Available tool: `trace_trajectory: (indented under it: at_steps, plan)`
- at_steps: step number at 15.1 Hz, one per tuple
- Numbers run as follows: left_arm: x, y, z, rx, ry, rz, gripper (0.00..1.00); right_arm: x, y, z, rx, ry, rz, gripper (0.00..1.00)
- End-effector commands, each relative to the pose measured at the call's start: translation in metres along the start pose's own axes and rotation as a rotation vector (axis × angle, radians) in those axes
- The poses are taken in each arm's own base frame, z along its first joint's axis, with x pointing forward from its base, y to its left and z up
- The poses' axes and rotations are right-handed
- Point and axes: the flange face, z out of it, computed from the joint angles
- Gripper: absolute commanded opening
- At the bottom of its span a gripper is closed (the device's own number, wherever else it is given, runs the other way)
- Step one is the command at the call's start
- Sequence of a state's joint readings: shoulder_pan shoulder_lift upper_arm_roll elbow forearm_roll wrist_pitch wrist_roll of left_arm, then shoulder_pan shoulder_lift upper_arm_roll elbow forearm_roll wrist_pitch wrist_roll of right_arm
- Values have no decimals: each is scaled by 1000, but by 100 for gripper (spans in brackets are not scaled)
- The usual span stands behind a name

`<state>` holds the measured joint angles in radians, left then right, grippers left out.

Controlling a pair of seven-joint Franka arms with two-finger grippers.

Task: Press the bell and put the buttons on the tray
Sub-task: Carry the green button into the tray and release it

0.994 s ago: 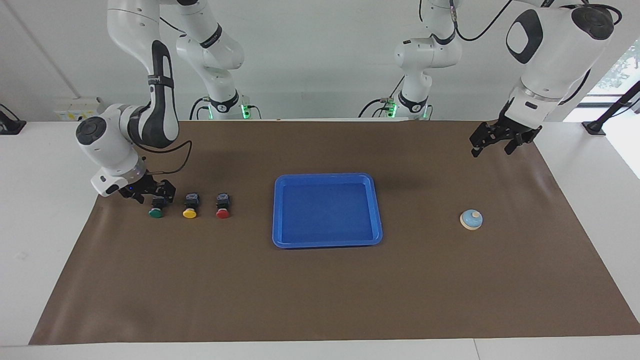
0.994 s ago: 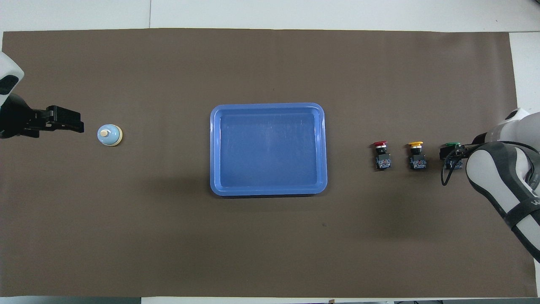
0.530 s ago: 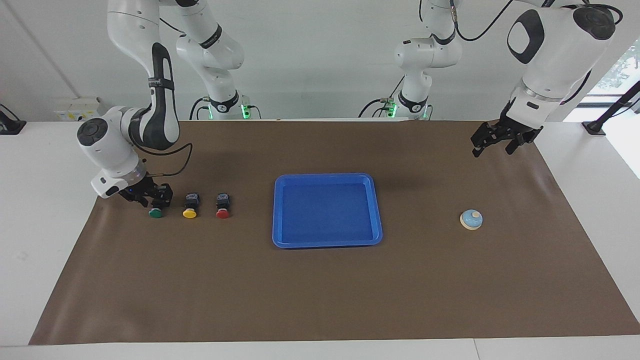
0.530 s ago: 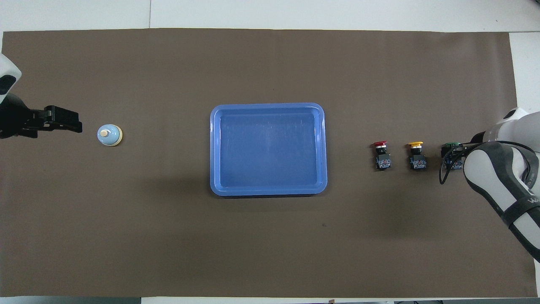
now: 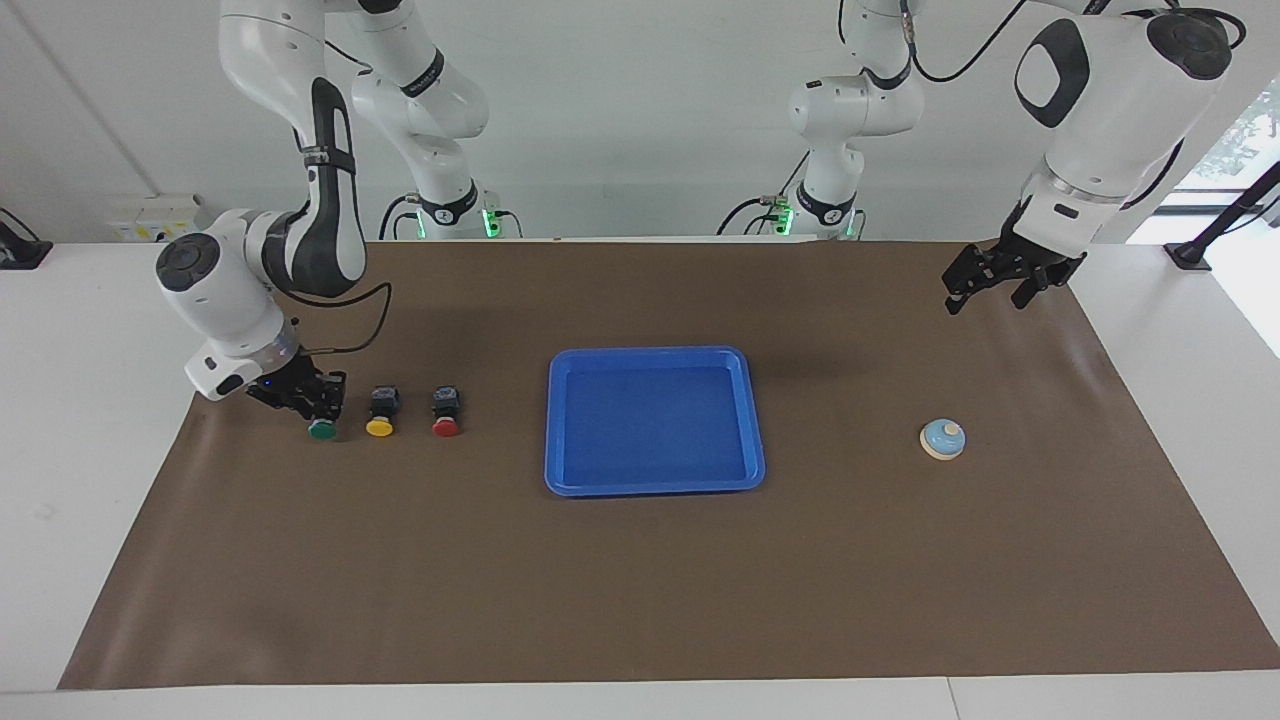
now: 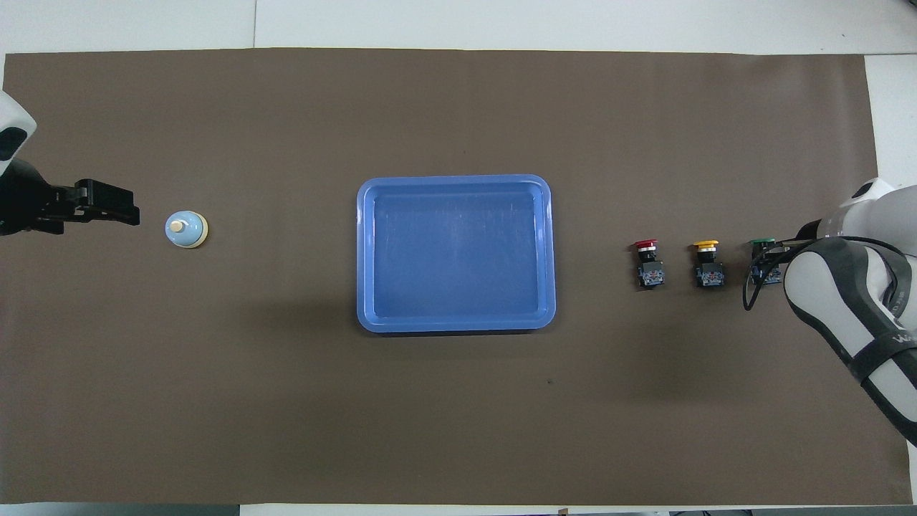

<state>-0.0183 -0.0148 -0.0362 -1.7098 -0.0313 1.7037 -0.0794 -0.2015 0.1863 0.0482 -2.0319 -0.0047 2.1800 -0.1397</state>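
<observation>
Beside the yellow button [image 5: 379,427], the right gripper [image 5: 318,398] had just clamped onto the green button [image 5: 321,431], ready for lifting to the blue tray [image 5: 553,420], while the left gripper [image 5: 992,285] waited with fingers apart.

Tray [image 5: 655,485] glossy blue plastic; table cover [image 5: 640,580] matt brown, smooth; arm shells [image 5: 1110,90] glossy white.

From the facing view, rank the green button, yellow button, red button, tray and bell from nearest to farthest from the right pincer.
1. Green button: at the right pincer, toward the right arm's end of the table.
2. Yellow button: beside the green one.
3. Red button: next along the row.
4. Tray: mid-table.
5. Bell: toward the left arm's end.
</observation>
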Motion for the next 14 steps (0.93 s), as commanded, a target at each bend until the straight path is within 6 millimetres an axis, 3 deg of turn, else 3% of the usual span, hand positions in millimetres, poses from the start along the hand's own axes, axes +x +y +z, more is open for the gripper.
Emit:
trace_trajectory:
  at_steps: [1, 4, 7, 9, 12, 14]
  plan:
    - [-5, -1, 0, -8, -3, -5, 100, 24, -58, -58, 13, -7, 64, 3]
    - [-5, -2, 0, -8, -3, -7, 100, 31, -143, -88, 17, 13, 145, 3]
    - [-5, -2, 0, -8, -3, -7, 100, 25, -233, -89, 35, 70, 168, 3]
    - [-5, -2, 0, -8, -5, -7, 100, 15, -281, -77, 40, 70, 166, 4]
    - [-8, -2, 1, -6, -29, -10, 100, 3, -350, -40, 45, 65, 186, 6]
    - [-7, -8, 1, -6, -26, -19, 100, 8, -360, -7, 47, 65, 185, 14]
